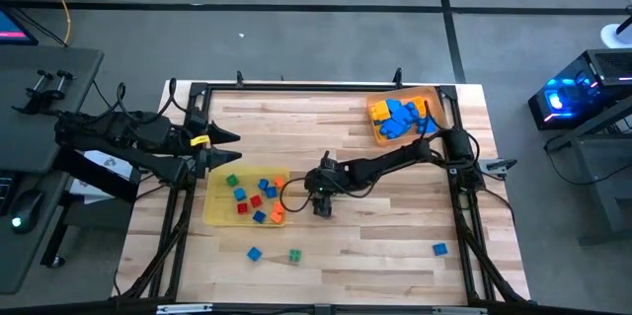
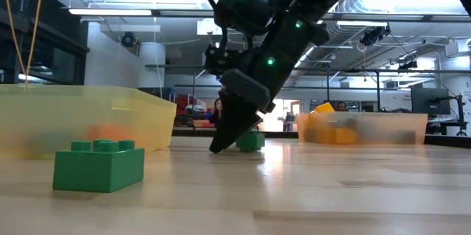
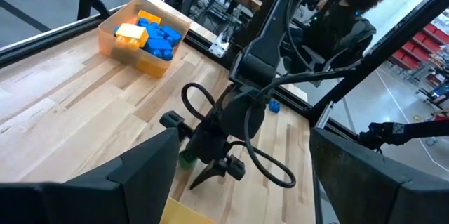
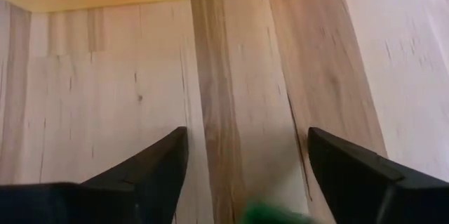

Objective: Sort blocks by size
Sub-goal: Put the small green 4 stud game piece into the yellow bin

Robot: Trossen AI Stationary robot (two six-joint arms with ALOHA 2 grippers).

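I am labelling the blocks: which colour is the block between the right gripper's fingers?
Green. The block shows best in the low view, at the right gripper.

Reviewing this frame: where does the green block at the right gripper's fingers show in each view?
High view: not visible, hidden beneath the right gripper.
Low view: the green block sits on the table at picture centre, just behind the gripper's fingers.
Left wrist view: a green patch beside the gripper's tip.
Right wrist view: at the bottom edge, between the fingers.
Shared landmark: the yellow tray beside the gripper.
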